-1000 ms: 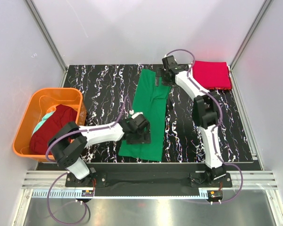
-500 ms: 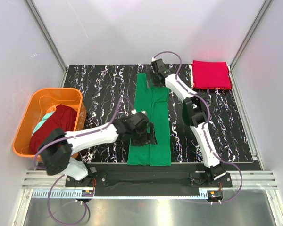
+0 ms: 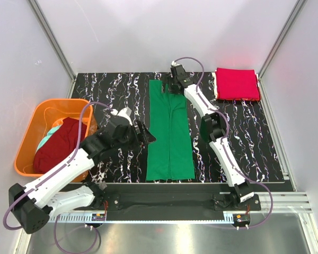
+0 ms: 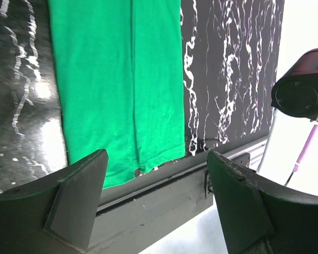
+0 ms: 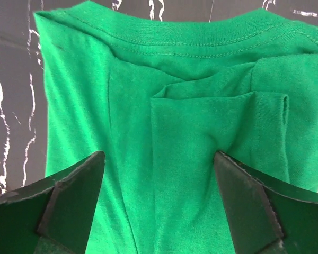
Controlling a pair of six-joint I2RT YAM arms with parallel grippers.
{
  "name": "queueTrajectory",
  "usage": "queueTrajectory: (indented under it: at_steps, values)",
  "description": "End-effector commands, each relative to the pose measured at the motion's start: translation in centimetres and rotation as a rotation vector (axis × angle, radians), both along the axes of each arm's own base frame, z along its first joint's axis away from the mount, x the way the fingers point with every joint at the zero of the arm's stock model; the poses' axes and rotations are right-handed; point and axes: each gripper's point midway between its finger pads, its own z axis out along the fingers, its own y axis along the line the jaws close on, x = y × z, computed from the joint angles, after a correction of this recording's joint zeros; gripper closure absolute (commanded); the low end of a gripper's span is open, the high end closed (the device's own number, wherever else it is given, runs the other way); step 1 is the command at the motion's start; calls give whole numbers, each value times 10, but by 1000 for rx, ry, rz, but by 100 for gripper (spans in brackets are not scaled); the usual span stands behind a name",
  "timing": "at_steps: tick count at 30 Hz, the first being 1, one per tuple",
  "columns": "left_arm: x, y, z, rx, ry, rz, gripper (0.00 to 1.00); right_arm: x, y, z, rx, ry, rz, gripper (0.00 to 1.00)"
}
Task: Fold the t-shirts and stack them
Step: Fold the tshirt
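A kelly green t-shirt (image 3: 169, 132) lies folded lengthwise into a long narrow strip down the middle of the black marbled table (image 3: 111, 95). My left gripper (image 3: 144, 135) hovers open just left of the strip. In the left wrist view the shirt's near hem (image 4: 116, 79) shows beyond the empty gripper (image 4: 156, 196). My right gripper (image 3: 172, 86) is open above the shirt's far end. The right wrist view shows the collar and a tucked sleeve (image 5: 175, 106) under the gripper (image 5: 159, 201). A crimson red t-shirt (image 3: 237, 84) lies folded at the back right.
An orange basket (image 3: 63, 101) at the left edge holds a dark maroon t-shirt (image 3: 58, 145) and a pale teal garment (image 3: 52, 132). White walls close in the table. The table's near edge and rail (image 4: 164, 185) show in the left wrist view.
The left arm has drawn back to the left, off the green shirt. The shirt now lies straight and narrow. The right gripper has shifted left to the shirt's far end.
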Motion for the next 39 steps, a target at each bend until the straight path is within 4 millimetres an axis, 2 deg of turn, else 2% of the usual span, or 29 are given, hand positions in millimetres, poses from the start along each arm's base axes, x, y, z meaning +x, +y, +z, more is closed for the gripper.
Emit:
queueTrajectory:
  at_steps: [1,2,4,5,6,7,8,9,10,11,12,13,14,15,16,17,18,19,20,21,22,23,24,25,27,28,31,35,39]
  values:
    - [5,8,-10,53,-21,-4,18,1,21,16,86,-28,50,8]
    - [5,8,-15,75,-16,-19,18,10,21,61,107,-118,46,3]
    - [3,8,-30,100,16,-29,19,15,11,109,145,-184,33,0]
    - [4,10,-36,114,21,-22,19,11,2,155,172,-227,28,0]
    - [0,13,-51,131,44,-21,20,7,-5,177,179,-245,23,0]
    - [-1,11,-56,118,50,-25,21,3,-18,191,172,-245,14,0]
    - [-3,11,-60,113,56,-28,22,-15,-28,235,177,-278,17,0]
    - [-5,13,-71,118,66,-22,23,-26,-35,248,154,-282,21,0]
    - [-7,14,-75,119,79,-20,24,-38,-43,238,123,-231,18,0]
    - [-7,15,-78,119,87,-5,25,-64,-55,268,114,-231,12,0]
    - [-9,18,-84,127,98,3,25,-79,-61,270,108,-200,3,0]
    - [-13,20,-92,135,120,6,26,-97,-68,238,72,-100,-3,0]
    - [-16,21,-96,135,135,9,26,-124,-78,261,79,-107,-4,1]
    - [-17,22,-100,138,138,10,28,-139,-83,255,85,-72,-22,2]
    - [-21,25,-109,149,156,11,29,-165,-89,213,60,45,-15,4]
    - [-23,25,-112,146,168,14,32,-187,-93,236,101,3,-8,5]
    - [-24,25,-114,143,169,7,33,-204,-96,229,119,28,-14,7]
    - [-27,26,-118,148,183,6,35,-230,-104,189,95,129,-21,9]
    - [-30,28,-123,149,194,8,36,-252,-109,202,128,101,-21,15]
    - [-32,29,-125,145,192,6,37,-268,-114,191,136,131,-34,19]
    - [-34,30,-127,144,199,5,38,-295,-121,155,137,230,-66,21]
    - [-37,33,-133,155,210,10,38,-313,-116,164,203,211,-32,28]
    - [-37,34,-135,154,211,13,38,-327,-117,154,220,239,-33,32]
    - [-38,34,-137,155,215,16,39,-345,-122,124,221,307,-63,34]
    - [-38,33,-145,168,233,12,40,-366,-124,108,252,343,-69,36]
    - [-38,33,-148,174,244,10,42,-385,-123,84,265,427,-72,37]
    - [-41,28,-158,178,292,-1,45,-406,-125,54,271,518,-88,39]
    - [-46,20,-170,155,335,-16,47,-421,-126,34,277,566,-86,41]
    - [-53,24,-182,182,375,-4,46,-429,-116,16,342,612,-73,46]
